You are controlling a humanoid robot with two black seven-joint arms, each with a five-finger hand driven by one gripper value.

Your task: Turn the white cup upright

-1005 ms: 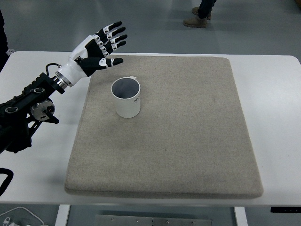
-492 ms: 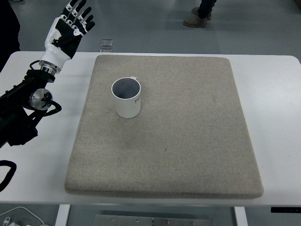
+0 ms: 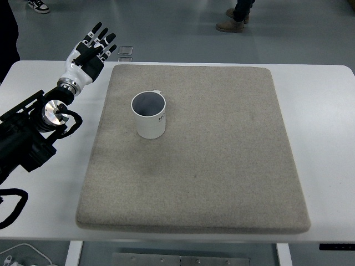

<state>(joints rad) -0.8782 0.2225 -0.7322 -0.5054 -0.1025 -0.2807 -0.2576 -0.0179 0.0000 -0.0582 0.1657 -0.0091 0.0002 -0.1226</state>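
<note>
Item one: white cup [image 3: 150, 115]. We record it standing upright, mouth open to the camera, dark print on its side, and a small bit of its handle showing at the far rim. It sits on the grey mat [image 3: 222, 166], in the mat's far-left part, well clear of every mat edge.

Item two: the grey mat. We note a large square felt pad lying flat and covering most of the desk [image 3: 327, 138], its far edge close to the desk's far edge.

Item three: left hand [image 3: 87, 55]. We find it raised over the desk's far-left corner, beside the mat's far-left corner and well apart from the cup. Its fingers [image 3: 100, 34] are released, straight and spread, grasping nothing. The black forearm runs back to the picture's left edge.

Item four: the desk. White top, bare strips showing on the left and right of the mat.

Item five: surroundings. We list a small clear object [image 3: 126, 52] on the floor beyond the desk's far edge, and a person's boots [image 3: 232, 22] farther back.
</note>
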